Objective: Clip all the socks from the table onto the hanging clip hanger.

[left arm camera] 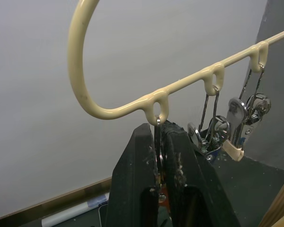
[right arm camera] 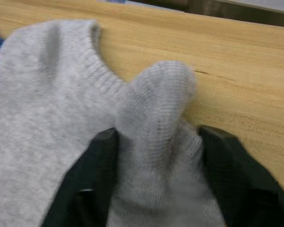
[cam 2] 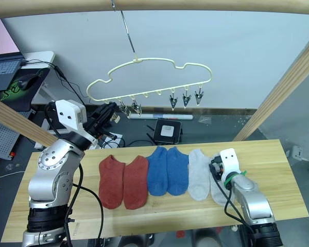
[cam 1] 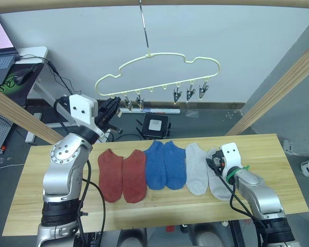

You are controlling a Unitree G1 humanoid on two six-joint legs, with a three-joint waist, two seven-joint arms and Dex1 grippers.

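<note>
the outermost grey sock point(cam 1: 216, 181) on the table point(cam 1: 268, 154) lay under the right gripper point(right arm camera: 154, 161), its long axis running away from the jaws; its cuff was bunched up between the part-closed fingers point(right arm camera: 92, 165), not yet pinched. the left gripper point(left arm camera: 161, 156) was shut on the end clip point(left arm camera: 158, 124) of the clip hanger point(cam 1: 159, 72), above and well apart from that sock.

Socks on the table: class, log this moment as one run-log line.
left claw: shut on leftmost clip of clip hanger | right claw: closing on rightmost grey sock | six socks on table
</note>
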